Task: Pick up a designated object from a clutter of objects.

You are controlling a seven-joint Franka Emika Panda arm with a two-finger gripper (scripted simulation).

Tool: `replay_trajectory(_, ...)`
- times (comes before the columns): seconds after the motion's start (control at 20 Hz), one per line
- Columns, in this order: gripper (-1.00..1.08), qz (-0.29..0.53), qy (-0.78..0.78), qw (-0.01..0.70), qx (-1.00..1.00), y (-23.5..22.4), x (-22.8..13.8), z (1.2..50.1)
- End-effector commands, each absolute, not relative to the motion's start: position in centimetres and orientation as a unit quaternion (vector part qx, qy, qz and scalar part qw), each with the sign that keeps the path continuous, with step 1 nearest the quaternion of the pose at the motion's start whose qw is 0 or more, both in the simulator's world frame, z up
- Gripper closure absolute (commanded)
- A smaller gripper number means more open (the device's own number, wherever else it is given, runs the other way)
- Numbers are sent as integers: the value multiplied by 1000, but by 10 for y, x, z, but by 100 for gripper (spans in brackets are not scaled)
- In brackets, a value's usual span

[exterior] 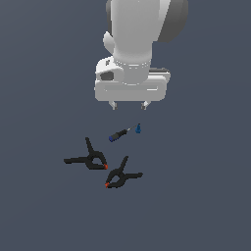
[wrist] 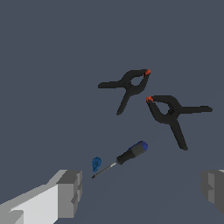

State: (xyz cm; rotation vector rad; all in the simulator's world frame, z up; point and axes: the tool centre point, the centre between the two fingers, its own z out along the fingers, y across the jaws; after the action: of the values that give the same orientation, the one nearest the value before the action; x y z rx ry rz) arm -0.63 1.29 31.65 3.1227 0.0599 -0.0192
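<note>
Pincer spread wide, gripping nothing — hanging above screwdriver and blue piece. Two clamps flat on worktop nearby, tips almost touching — target indistinguishable.

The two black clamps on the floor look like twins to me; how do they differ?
The left clamp in the exterior view lies closer to the screwdriver-like tool's blue handle end; the right clamp sits lower in that picture. Their orange tips nearly meet, but their handles splay away in opposite directions. They share black bodies, orange-red tips, similar size, and both lie flat, untouched by the gripper.
</note>
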Motion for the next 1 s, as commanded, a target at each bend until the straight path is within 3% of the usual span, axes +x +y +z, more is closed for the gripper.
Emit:
replay_trajectory(0.0, -92, -6, 19, 9, 1000, 13, -6, 316)
replay_trajectory(0.95, -92, 3, 16, 11, 1000, 8, 9, 314)
